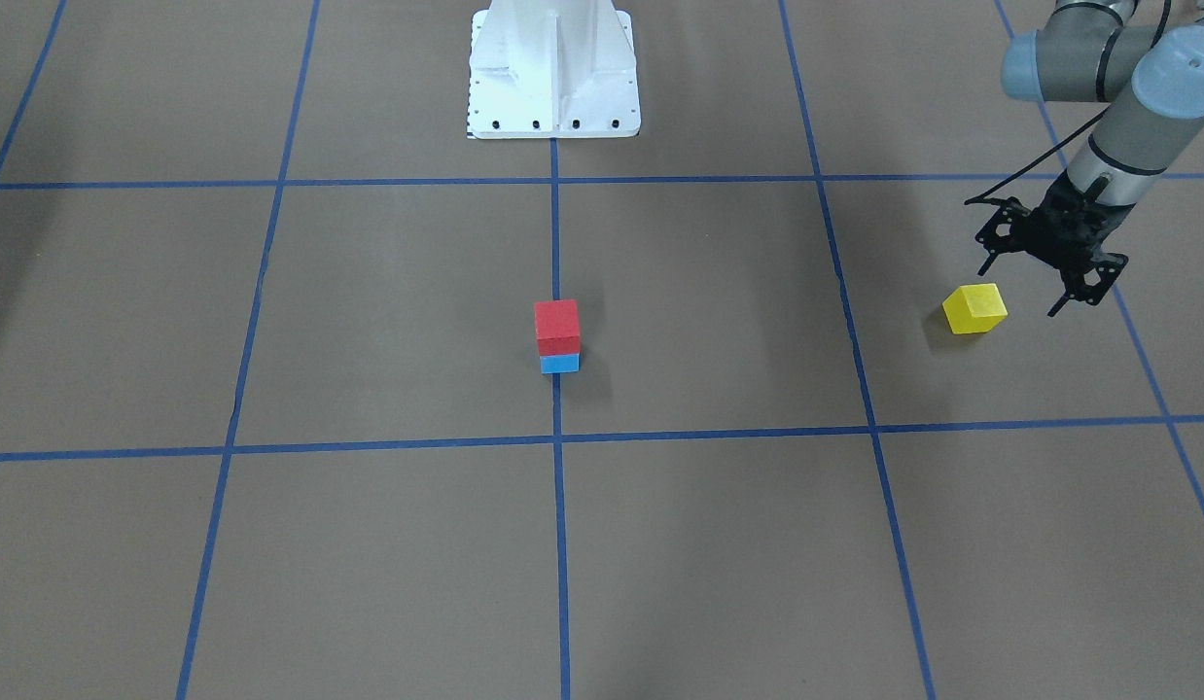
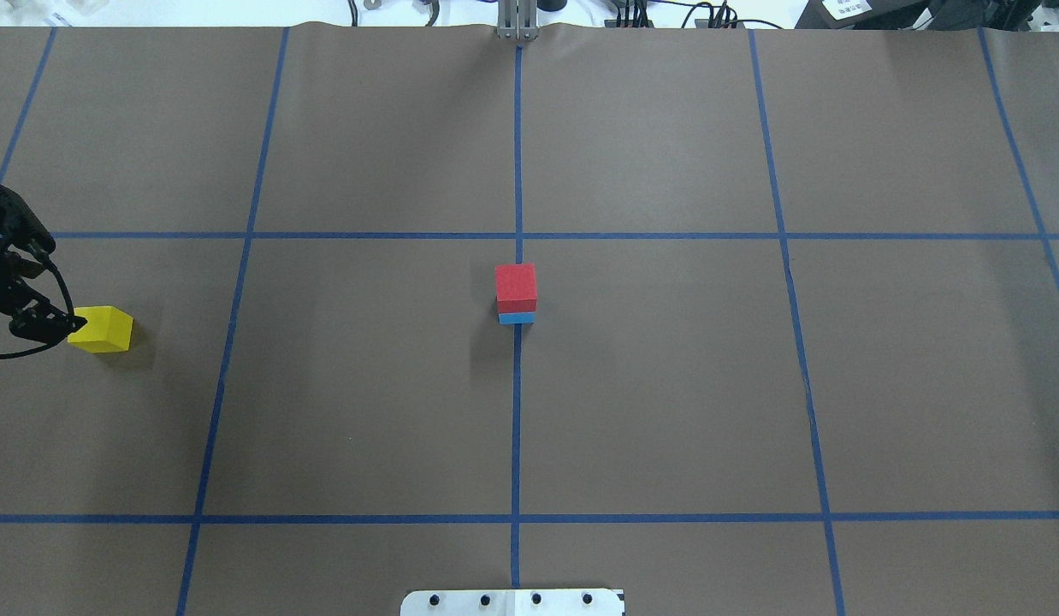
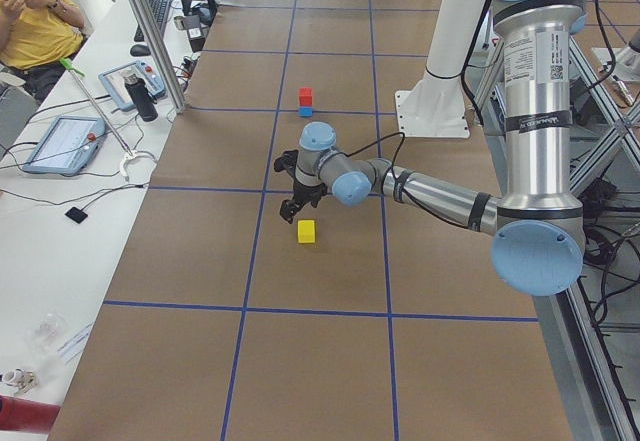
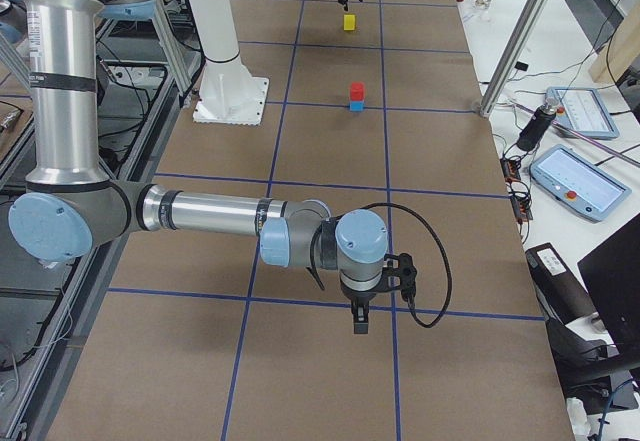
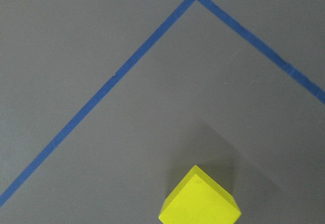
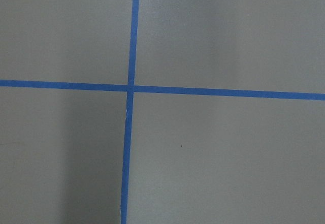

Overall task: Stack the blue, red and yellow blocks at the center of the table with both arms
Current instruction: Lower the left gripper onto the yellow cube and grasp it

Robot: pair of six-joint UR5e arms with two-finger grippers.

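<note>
While the red block (image 1: pixel 556 326) sits squarely on the blue block (image 1: pixel 559 364) at the middle of the desk (image 1: pixel 369 311), right on the centre tape line (image 1: pixel 555 243), the yellow block (image 1: pixel 974 308) is off on its own toward the robot's left end. It's lying flat on the desk, turned a bit askew. The left pincer (image 1: pixel 1020 292) hangs just beside it with fingers spread wide, gripping nothing. The right pincer (image 4: pixel 360 325) sits high over the desk, well apart from all three blocks. It only shows from the side, so I can't tell if it's spread or clenched.
</note>
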